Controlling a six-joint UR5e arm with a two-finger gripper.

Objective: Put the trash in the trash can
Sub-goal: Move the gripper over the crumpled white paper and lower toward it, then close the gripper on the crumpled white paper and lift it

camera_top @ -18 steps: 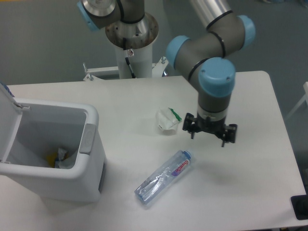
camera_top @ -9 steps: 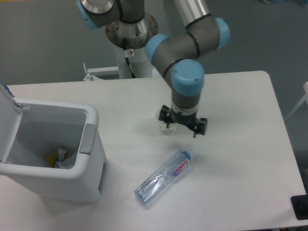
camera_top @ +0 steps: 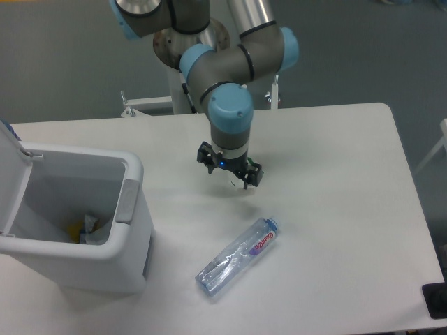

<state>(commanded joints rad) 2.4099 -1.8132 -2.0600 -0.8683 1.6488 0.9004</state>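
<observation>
Gripper (camera_top: 229, 169) hangs above the table (camera_top: 335, 181), partly hiding the wrapper; its jaws are parted. Crushed bottle (camera_top: 236, 257) lies just right of the open trash can (camera_top: 77, 216).

Crushed clear bottle (camera_top: 237, 257), blue cap toward 1 o'clock, lies flat. Open white bin (camera_top: 133, 230) stands at its 9 o'clock. Wrapper partly hidden.

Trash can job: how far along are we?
Some scraps already lie inside the open trash can. The claw is over the spot where the wrapper lay, partly hiding it; it has not gripped yet. The bottle lies on the table, untouched.
</observation>
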